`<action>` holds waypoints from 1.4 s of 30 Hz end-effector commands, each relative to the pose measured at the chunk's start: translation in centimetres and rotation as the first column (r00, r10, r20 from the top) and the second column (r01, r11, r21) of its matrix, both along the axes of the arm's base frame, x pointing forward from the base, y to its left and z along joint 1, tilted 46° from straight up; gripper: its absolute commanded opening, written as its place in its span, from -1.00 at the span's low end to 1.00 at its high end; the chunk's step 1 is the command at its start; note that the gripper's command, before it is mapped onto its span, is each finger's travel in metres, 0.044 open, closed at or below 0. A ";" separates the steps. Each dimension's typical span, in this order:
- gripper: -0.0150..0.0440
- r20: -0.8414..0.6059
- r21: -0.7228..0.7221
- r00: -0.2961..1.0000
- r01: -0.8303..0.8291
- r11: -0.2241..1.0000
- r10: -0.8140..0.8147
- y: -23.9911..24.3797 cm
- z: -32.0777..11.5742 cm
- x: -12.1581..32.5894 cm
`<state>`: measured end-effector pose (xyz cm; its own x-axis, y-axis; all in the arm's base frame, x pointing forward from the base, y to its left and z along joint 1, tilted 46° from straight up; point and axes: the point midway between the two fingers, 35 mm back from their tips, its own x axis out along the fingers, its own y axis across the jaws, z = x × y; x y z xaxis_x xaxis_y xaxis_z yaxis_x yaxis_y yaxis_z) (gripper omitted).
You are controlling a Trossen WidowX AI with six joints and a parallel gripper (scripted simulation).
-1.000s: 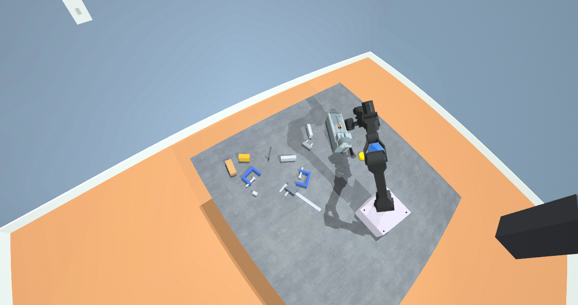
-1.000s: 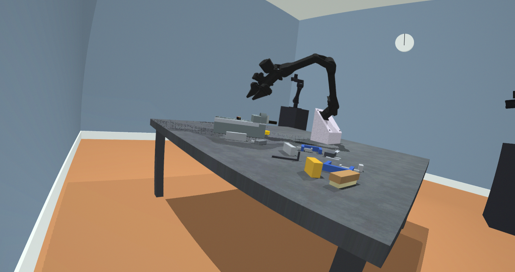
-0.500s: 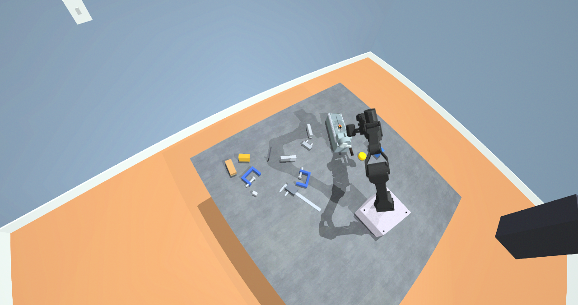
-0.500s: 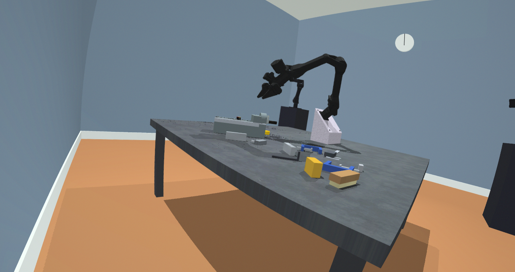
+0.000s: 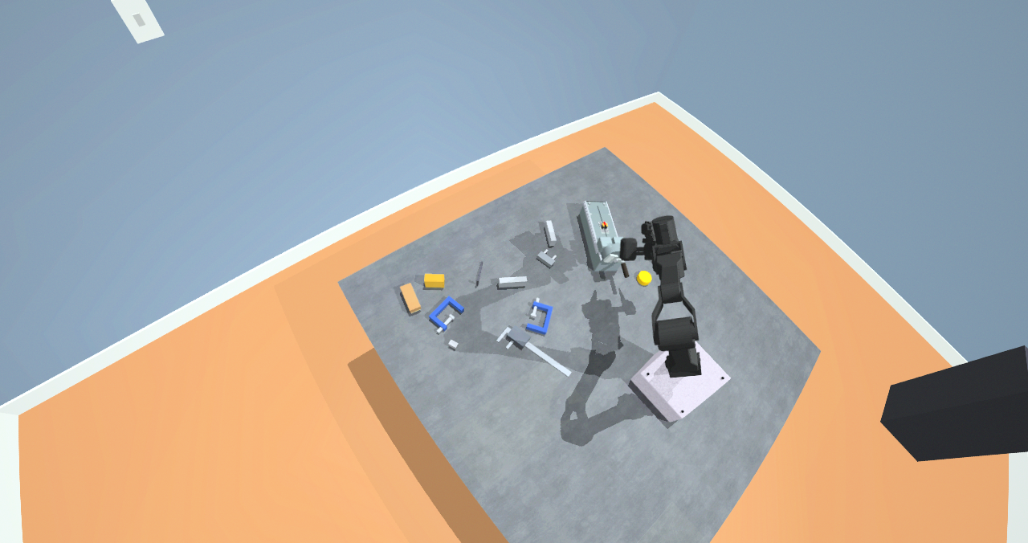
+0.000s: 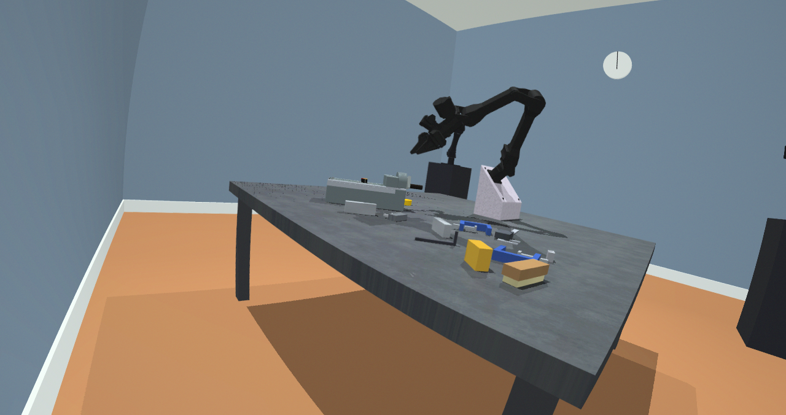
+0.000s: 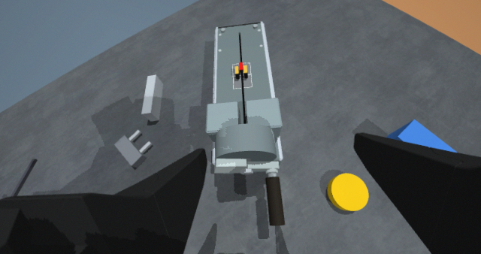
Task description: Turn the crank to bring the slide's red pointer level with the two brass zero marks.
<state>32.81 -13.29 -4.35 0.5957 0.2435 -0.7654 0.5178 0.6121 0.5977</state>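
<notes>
The grey-green machine [image 5: 593, 218] [image 6: 360, 196] [image 7: 227, 86] lies on the table. In the wrist view its red pointer [image 7: 240, 66] sits between the left brass mark [image 7: 237, 71] and the right brass mark [image 7: 245, 70], slightly farther from the crank than they are. The pale crank arm [image 7: 263, 166] is at the near end. Its dark brown handle [image 5: 625, 270] [image 6: 416, 186] [image 7: 275, 201] points toward the robot, at the right side of the crank. My gripper [image 5: 624, 248] [image 6: 414, 151] [image 7: 278, 148] is open and empty, above the crank end, not touching the handle.
A yellow disc [image 5: 644, 278] [image 6: 408, 202] [image 7: 348, 192] lies right of the handle, with a blue object [image 7: 425, 135] beyond it. A pale block [image 5: 549, 233] [image 6: 360, 207] [image 7: 152, 96] and a grey two-pin part [image 5: 546, 258] [image 7: 129, 150] lie left of the machine. Clamps, a hammer and blocks lie farther left.
</notes>
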 end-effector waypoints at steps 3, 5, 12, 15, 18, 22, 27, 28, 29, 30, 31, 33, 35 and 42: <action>1.00 -0.006 0.002 1.000 0.021 1.000 -0.021 0.6 -0.2 -0.8; 1.00 -0.007 0.002 1.000 0.021 1.000 -0.021 1.2 -0.9 -0.6; 1.00 -0.008 0.003 1.000 0.020 1.000 -0.020 3.7 -3.5 -0.5; 1.00 -0.007 0.004 1.000 0.021 1.000 -0.021 4.8 -4.5 -0.6; 1.00 -0.006 0.006 1.000 0.021 1.000 -0.021 5.9 -5.4 -0.8; 1.00 -0.006 0.006 1.000 0.021 1.000 -0.021 6.1 -5.6 -0.9; 1.00 -0.006 0.006 1.000 0.021 1.000 -0.021 6.5 -6.0 -0.8; 1.00 -0.007 0.006 1.000 0.021 1.000 -0.021 6.6 -6.1 -0.8; 1.00 -0.007 0.006 1.000 0.021 1.000 -0.021 6.7 -6.2 -0.8; 1.00 -0.007 0.006 1.000 0.021 1.000 -0.021 6.8 -6.3 -0.8; 1.00 -0.007 0.006 1.000 0.021 1.000 -0.021 6.9 -6.5 -0.8; 1.00 -0.007 0.006 1.000 0.021 1.000 -0.021 7.2 -6.7 -0.7; 1.00 -0.007 0.007 1.000 0.021 1.000 -0.020 7.4 -6.9 -0.7; 1.00 -0.008 0.007 1.000 0.020 1.000 -0.020 8.2 -7.7 -0.7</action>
<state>32.36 -5.51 -11.61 0.5986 0.2379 -0.7649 0.5286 0.6001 0.6004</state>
